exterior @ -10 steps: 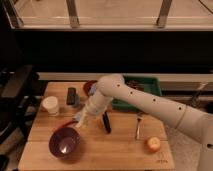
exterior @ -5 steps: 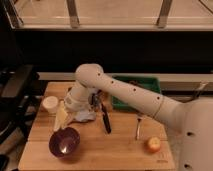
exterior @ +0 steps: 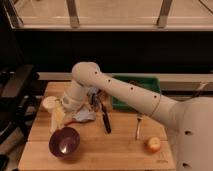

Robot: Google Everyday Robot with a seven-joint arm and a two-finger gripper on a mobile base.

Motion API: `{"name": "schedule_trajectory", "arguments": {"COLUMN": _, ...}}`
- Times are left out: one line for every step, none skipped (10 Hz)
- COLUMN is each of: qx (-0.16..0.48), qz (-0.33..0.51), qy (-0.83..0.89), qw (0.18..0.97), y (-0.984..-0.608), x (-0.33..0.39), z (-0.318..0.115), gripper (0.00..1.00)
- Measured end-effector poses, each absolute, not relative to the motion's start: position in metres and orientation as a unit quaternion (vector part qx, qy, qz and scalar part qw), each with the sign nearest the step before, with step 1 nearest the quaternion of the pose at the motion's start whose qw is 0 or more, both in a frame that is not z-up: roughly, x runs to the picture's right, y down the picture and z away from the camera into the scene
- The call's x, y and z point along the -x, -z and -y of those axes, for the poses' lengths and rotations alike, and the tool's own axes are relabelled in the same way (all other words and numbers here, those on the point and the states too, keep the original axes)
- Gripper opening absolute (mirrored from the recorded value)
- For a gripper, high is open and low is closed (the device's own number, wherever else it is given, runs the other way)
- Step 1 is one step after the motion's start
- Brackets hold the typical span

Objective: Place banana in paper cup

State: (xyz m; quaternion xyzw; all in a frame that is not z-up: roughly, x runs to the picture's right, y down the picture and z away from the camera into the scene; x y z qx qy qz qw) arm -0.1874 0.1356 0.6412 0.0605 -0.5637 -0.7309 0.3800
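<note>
Robot hand (exterior: 61, 108) gripped the banana (exterior: 56, 120) just beside the paper cup (exterior: 49, 103), purple bowl (exterior: 64, 142) near, knife (exterior: 105, 120) on the wooden surface (exterior: 110, 152).

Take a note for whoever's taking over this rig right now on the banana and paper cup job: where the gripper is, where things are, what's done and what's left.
Gripper: at the left end of the table, just right of the paper cup, shut on the banana.
Banana: hanging down from the gripper, beside the cup and below its rim, above the purple bowl. Not in the cup.
Paper cup: upright near the table's left edge.
Done: banana picked up and brought next to the cup.
Left: lift it over the cup's mouth, lower it in, release. The banana looks long for the cup, so it may stick out.
</note>
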Motion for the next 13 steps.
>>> {"name": "schedule_trajectory", "arguments": {"qx": -0.064, "qz": 0.554, "qy": 0.734, "qw": 0.387, "y": -0.645, "x": 0.189, "z": -0.133, "gripper": 0.0}}
{"name": "schedule_trajectory", "arguments": {"qx": -0.064, "qz": 0.547, "qy": 0.737, "qw": 0.392, "y": -0.652, "x": 0.19, "z": -0.129, "gripper": 0.0}}
{"name": "schedule_trajectory", "arguments": {"qx": -0.062, "qz": 0.539, "qy": 0.741, "qw": 0.396, "y": -0.663, "x": 0.194, "z": -0.12, "gripper": 0.0}}
{"name": "schedule_trajectory", "arguments": {"qx": -0.06, "qz": 0.531, "qy": 0.745, "qw": 0.398, "y": -0.679, "x": 0.198, "z": -0.109, "gripper": 0.0}}
{"name": "schedule_trajectory", "arguments": {"qx": -0.058, "qz": 0.526, "qy": 0.748, "qw": 0.401, "y": -0.692, "x": 0.2, "z": -0.099, "gripper": 0.0}}
{"name": "schedule_trajectory", "arguments": {"qx": -0.056, "qz": 0.521, "qy": 0.751, "qw": 0.402, "y": -0.701, "x": 0.202, "z": -0.093, "gripper": 0.0}}
{"name": "schedule_trajectory", "arguments": {"qx": -0.053, "qz": 0.516, "qy": 0.755, "qw": 0.402, "y": -0.713, "x": 0.206, "z": -0.086, "gripper": 0.0}}
{"name": "schedule_trajectory", "arguments": {"qx": -0.053, "qz": 0.512, "qy": 0.758, "qw": 0.401, "y": -0.721, "x": 0.21, "z": -0.082, "gripper": 0.0}}
{"name": "schedule_trajectory", "arguments": {"qx": -0.052, "qz": 0.509, "qy": 0.76, "qw": 0.401, "y": -0.728, "x": 0.211, "z": -0.077, "gripper": 0.0}}
{"name": "schedule_trajectory", "arguments": {"qx": -0.052, "qz": 0.506, "qy": 0.763, "qw": 0.4, "y": -0.737, "x": 0.213, "z": -0.071, "gripper": 0.0}}
{"name": "schedule_trajectory", "arguments": {"qx": -0.053, "qz": 0.504, "qy": 0.765, "qw": 0.397, "y": -0.744, "x": 0.216, "z": -0.065, "gripper": 0.0}}
{"name": "schedule_trajectory", "arguments": {"qx": -0.055, "qz": 0.504, "qy": 0.767, "qw": 0.393, "y": -0.749, "x": 0.218, "z": -0.06, "gripper": 0.0}}
{"name": "schedule_trajectory", "arguments": {"qx": -0.061, "qz": 0.507, "qy": 0.769, "qw": 0.385, "y": -0.752, "x": 0.225, "z": -0.058, "gripper": 0.0}}
